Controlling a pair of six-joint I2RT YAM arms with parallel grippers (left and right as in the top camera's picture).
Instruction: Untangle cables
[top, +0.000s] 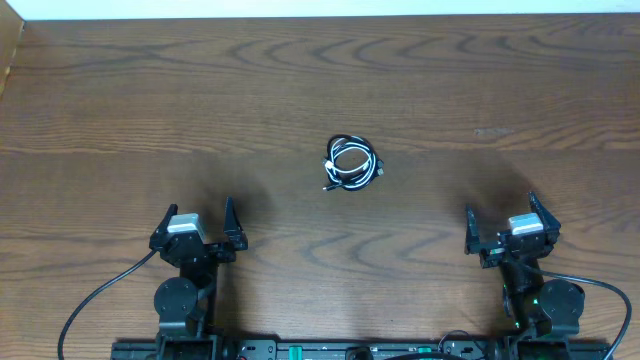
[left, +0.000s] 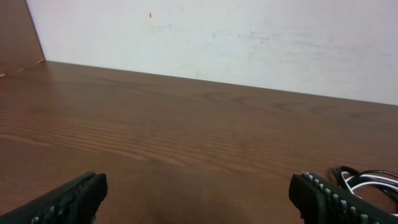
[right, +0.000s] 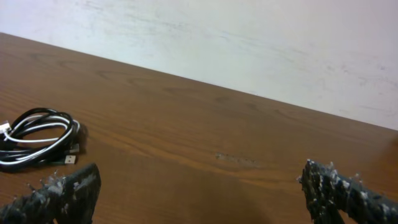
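Note:
The cables lie coiled in one small bundle of black and white cords at the middle of the wooden table. The bundle also shows at the left edge of the right wrist view and at the lower right edge of the left wrist view. My left gripper is open and empty near the front left, well short of the bundle. My right gripper is open and empty near the front right. Both sets of fingers show wide apart in their wrist views.
The wooden table runs back to a white wall. A faint scuff mark shows on the table at the right. Thick black arm wires loop by the arm bases at the front edge.

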